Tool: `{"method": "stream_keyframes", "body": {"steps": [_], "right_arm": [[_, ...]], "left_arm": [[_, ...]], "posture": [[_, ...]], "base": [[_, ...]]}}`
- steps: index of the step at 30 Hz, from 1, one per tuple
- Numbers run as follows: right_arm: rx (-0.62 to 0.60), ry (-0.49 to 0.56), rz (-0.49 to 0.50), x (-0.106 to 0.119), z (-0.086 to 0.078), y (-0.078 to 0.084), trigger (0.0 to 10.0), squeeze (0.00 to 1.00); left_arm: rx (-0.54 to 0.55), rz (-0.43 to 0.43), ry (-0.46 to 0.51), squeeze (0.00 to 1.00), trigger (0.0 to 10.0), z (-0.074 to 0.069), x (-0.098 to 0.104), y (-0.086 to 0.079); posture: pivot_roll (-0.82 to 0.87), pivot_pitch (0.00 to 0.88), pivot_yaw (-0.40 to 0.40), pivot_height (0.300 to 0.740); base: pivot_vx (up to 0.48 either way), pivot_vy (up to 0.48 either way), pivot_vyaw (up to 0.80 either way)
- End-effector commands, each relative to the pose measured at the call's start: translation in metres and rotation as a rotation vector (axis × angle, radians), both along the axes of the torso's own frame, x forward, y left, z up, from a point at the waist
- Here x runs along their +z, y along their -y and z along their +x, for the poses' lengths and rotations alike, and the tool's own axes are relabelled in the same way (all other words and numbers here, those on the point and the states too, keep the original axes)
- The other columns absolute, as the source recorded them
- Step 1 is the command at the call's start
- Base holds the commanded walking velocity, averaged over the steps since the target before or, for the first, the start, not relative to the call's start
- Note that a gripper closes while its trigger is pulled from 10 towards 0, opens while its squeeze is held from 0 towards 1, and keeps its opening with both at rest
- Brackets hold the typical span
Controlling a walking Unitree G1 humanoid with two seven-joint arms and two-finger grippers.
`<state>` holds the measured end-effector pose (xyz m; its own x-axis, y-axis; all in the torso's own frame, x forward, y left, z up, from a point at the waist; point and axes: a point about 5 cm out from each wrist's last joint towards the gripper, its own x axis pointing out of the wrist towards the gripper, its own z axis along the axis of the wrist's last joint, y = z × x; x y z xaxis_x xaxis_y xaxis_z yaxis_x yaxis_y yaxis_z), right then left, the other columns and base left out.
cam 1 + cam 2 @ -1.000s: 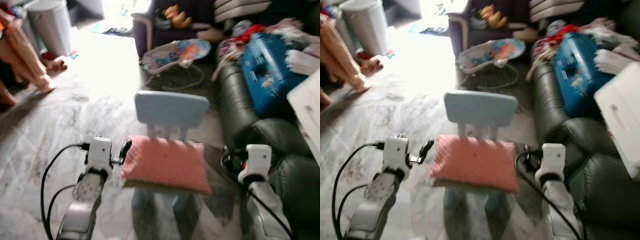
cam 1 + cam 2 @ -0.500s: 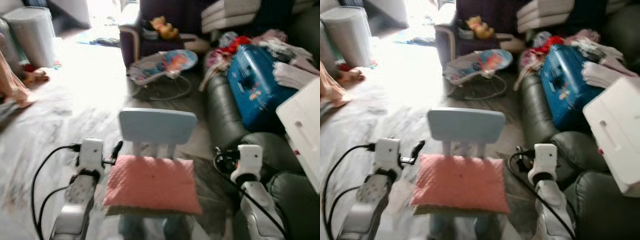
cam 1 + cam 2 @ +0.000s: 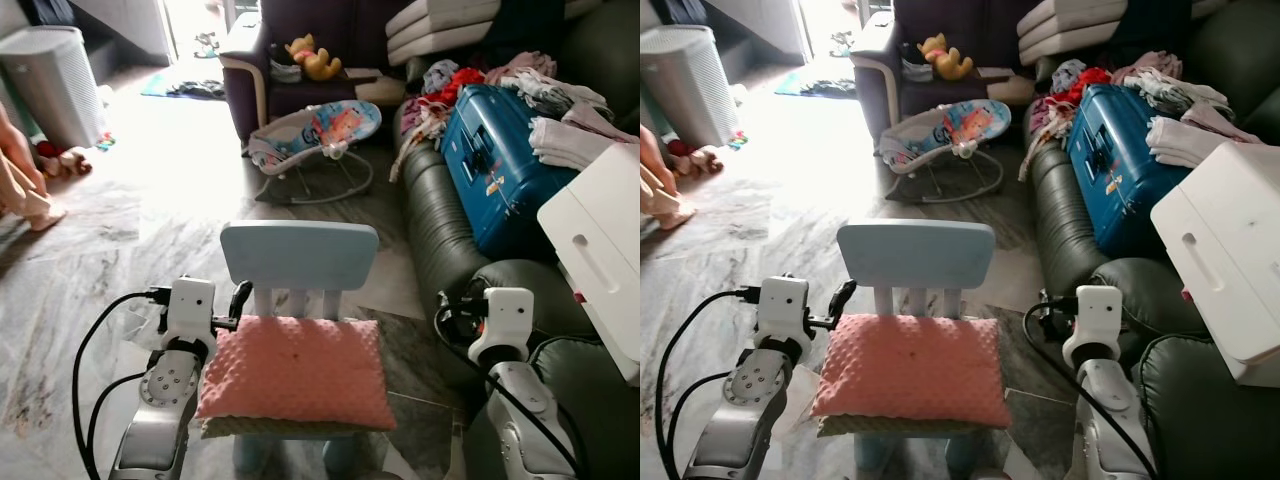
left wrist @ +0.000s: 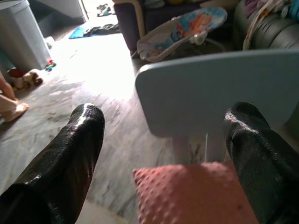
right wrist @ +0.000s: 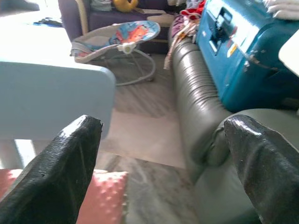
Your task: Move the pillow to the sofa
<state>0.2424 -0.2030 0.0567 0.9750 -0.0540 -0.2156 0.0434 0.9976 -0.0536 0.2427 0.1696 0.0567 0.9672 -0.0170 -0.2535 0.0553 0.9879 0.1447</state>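
Pillow on the chair, nearer in view than a second ago.
Both grippers flank it with fingers spread, holding nothing: left gripper at its left edge, right gripper beside the sofa.

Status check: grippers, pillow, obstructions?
Left gripper and right gripper open, flanking pillow. Pillow lies on blue chair, ungrasped. Sofa crowded: blue suitcase, clothes.

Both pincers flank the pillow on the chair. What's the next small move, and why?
Probably close both arms inward to squeeze the pillow. It lies on the chair, ungrasped, with the left pincer open at its left corner and the right pincer open off its right edge.
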Motion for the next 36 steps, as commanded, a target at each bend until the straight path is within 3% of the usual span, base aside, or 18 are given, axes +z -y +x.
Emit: {"method": "stream_keyframes", "body": {"steps": [1,9,14,17,21,27,32,36], "right_arm": [[0.014,0.028,0.015,0.007,0.001,-0.002,10.0,0.0],[0.017,0.006,0.051,0.002,-0.014,0.002,10.0,0.0],[0.021,-0.024,0.065,-0.002,-0.018,0.001,10.0,0.0],[0.035,-0.034,0.069,-0.003,-0.02,-0.002,10.0,0.0],[0.045,-0.053,0.079,-0.005,-0.026,-0.003,10.0,0.0],[0.028,-0.053,0.076,-0.003,-0.026,0.001,10.0,0.0],[0.026,-0.06,0.068,-0.002,-0.024,0.002,10.0,0.0],[0.02,-0.067,0.071,-0.002,-0.023,0.002,10.0,0.0]], "left_arm": [[0.0,0.004,-0.01,0.0,10.0,-0.002,-0.001,-0.004],[-0.006,0.129,-0.009,0.0,10.0,-0.02,0.002,-0.024],[0.05,0.119,-0.006,0.0,10.0,-0.035,0.003,-0.041],[0.071,0.127,-0.01,0.0,10.0,-0.039,0.003,-0.042],[0.012,0.084,-0.044,0.0,10.0,-0.046,0.002,-0.036],[-0.017,0.08,-0.034,0.0,10.0,-0.046,0.004,-0.032],[-0.012,0.068,-0.029,0.0,10.0,-0.037,0.007,-0.028],[-0.014,0.059,-0.025,0.0,10.0,-0.033,0.009,-0.025]], "posture": [[-0.06,0.0,-0.016,0.74],[-0.01,0.0,-0.039,0.74],[0.01,0.0,-0.056,0.74],[0.02,0.0,-0.069,0.74],[0.02,0.0,-0.066,0.74],[0.01,0.0,-0.061,0.74],[0.0,0.0,-0.058,0.74],[0.0,0.0,-0.057,0.74]], "base": [[0.0,0.0,0.0],[0.0,0.0,0.0],[0.0,0.0,0.0],[0.0,0.0,0.0],[0.0,0.0,0.0],[0.0,0.0,0.0],[0.0,0.0,0.0],[0.0,0.0,-0.8]]}}
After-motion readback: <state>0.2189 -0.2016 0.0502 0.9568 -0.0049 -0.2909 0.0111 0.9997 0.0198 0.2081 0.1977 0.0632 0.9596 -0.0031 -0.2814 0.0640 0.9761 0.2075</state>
